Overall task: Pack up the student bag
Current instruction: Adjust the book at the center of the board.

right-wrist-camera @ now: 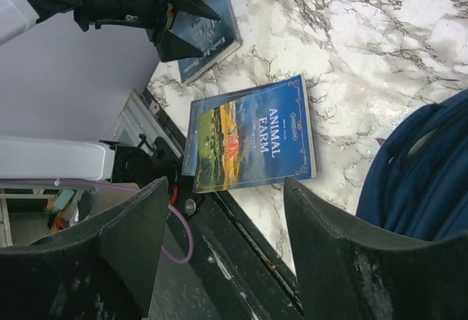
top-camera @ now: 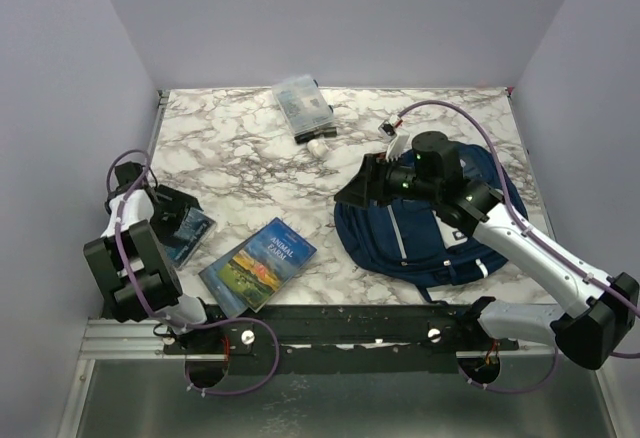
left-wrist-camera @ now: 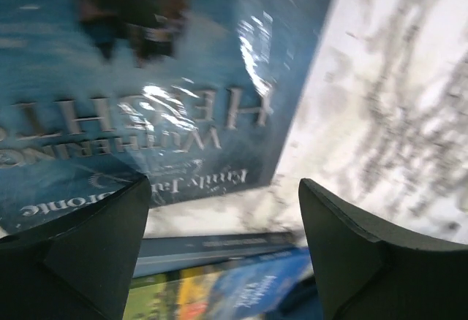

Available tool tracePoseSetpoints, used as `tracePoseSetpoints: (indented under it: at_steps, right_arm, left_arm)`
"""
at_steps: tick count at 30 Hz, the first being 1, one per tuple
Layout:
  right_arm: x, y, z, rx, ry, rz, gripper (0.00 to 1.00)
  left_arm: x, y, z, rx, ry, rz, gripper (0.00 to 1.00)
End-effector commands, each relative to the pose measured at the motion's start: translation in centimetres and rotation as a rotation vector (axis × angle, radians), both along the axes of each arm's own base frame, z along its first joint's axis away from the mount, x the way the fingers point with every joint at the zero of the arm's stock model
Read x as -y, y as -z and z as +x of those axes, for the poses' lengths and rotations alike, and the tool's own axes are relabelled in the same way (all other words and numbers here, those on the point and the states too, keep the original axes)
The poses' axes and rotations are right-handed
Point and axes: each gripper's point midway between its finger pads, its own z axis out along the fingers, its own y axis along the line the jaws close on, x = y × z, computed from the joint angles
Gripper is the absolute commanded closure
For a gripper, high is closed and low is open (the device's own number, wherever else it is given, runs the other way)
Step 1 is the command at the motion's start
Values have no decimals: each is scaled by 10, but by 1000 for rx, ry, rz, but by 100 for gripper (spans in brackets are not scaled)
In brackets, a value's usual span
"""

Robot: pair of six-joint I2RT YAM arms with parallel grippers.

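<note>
Under the left hand (top-camera: pixel 183 220), at the near left of the marble-patterned worktop (top-camera: pixel 240 148), lies a blue paperback (top-camera: pixel 197 230) with the title Wuthering Heights on its cover. The hand is tilted down over this book, and its two dark fingers (left-wrist-camera: pixel 95 247) stand wide apart with nothing between them. The left wrist view shows the cover close below the fingertips, but I cannot tell whether they touch it.

Just to the right of that hand, a second paperback, Animal Farm (top-camera: pixel 262 261), lies flat and face up at an angle, near the front edge of the worktop. It is close beside the first book. From the right wrist view it shows in the gap between the right hand's fingers, well below them.

Far beyond both hands, towards the back wall, a small clear pouch (top-camera: pixel 302 104) rests on the worktop, and a small white object (top-camera: pixel 317 145) sits just in front of it.

The right hand (top-camera: pixel 358 188) reaches leftward across the student bag (top-camera: pixel 420 248), with its fingertips at the bag's left edge. Its fingers are moderately spread and nothing is gripped between them. Navy fabric shows just outside one finger in the wrist view, and I cannot tell whether that finger touches it.

The student bag lies flat on the right half of the worktop, beneath the right hand and forearm, with grey trim lines and white tabs showing on its front.
</note>
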Motion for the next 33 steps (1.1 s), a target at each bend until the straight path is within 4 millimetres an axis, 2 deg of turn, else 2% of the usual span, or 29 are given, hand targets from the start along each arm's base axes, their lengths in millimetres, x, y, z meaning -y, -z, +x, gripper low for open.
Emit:
tracePoseSetpoints:
  at_steps: [1,2,3,5,9,10,13,15,17,21,23,27,30,31,32,33]
  right_arm:
    - [-8,-4,6,10,18,13,32]
    - [-10,-5,5,9,16,13,33]
    - [-11,-3,6,7,17,9,33]
    - [-13,-3,5,4,19,7,32]
    - [-21,-1,5,-7,15,12,33]
    - [-24,0,6,-7,15,10,32]
    - [-34,3,2,-5,0,-2,33]
    - [-40,7,-2,-8,-10,-11,33]
    - [-45,9,-5,-9,-20,-11,33]
    - [-54,14,-11,-17,-41,-9,32]
    - [-59,13,-15,-17,-53,-2,32]
    - [-65,14,-19,-20,-73,4,32]
    - [-67,13,-20,-19,-77,4,32]
    - [-67,11,-19,-15,-74,3,32]
    - [-66,10,-19,-11,-69,2,32]
    - [-65,7,-18,-3,-62,4,32]
  left_arm:
    - [74,27,23,62,33,-267,16]
    - [86,29,28,60,82,-261,23]
    - [94,27,31,39,126,-246,25]
    - [112,17,42,59,201,-229,22]
    - [148,-12,57,145,350,-240,23]
    - [150,-20,59,170,377,-215,23]
    - [130,-37,55,233,385,-74,20]
    - [96,-46,48,235,353,76,16]
    - [53,-51,35,194,267,199,10]
    - [-16,-42,-5,115,-24,210,9]
    - [-36,-37,-16,138,-115,182,8]
    - [-51,-31,-17,148,-184,160,8]
    - [-39,-15,-7,134,-211,48,13]
    - [-14,-11,5,137,-132,21,14]
    - [-28,-4,-1,125,-214,3,14]
    - [-24,0,1,120,-222,-14,14]
